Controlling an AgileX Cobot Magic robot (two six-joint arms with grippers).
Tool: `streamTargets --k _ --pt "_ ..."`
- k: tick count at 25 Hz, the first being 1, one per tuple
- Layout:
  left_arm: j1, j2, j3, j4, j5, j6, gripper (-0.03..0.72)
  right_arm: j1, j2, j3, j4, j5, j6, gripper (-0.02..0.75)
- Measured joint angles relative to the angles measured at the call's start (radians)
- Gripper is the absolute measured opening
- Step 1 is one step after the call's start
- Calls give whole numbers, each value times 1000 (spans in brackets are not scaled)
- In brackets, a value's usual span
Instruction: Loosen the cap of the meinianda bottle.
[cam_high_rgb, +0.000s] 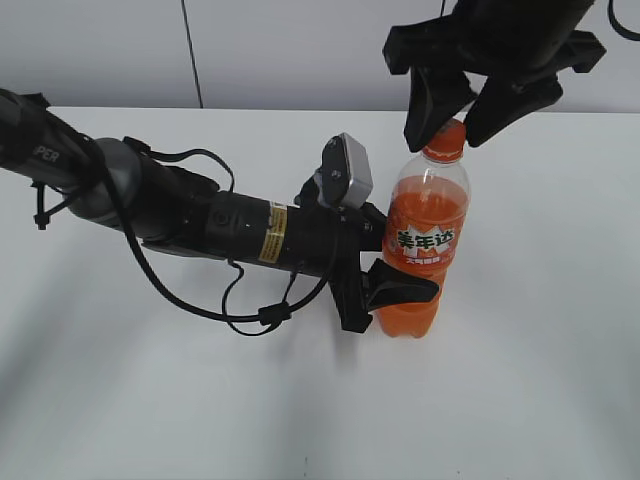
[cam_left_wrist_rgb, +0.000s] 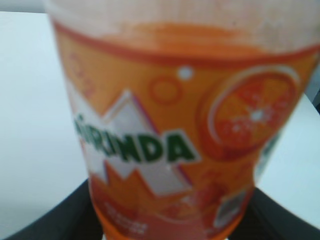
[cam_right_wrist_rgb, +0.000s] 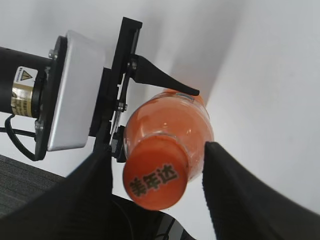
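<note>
On the white tabletop (cam_high_rgb: 520, 400), the meinianda bottle (cam_high_rgb: 425, 245) stood upright, pinched low on its body by the left tool (cam_high_rgb: 385, 293).
Above it, the right tool (cam_high_rgb: 462, 108) hung with its fingers spread to either side of the orange cap (cam_high_rgb: 446, 140); the right wrist view showed clear gaps between cap (cam_right_wrist_rgb: 156, 172) and fingers (cam_right_wrist_rgb: 235, 185).
</note>
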Motion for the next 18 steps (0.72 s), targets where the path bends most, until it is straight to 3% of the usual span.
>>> streamTargets --k 6,12,18 --pt "0 0 0 0 0 0 410 0 0 0 0 0 0 280" --pt "0 0 0 -1 0 0 410 0 0 0 0 0 -77 280" --pt "0 0 0 1 -1 0 410 0 0 0 5 0 -491 279"
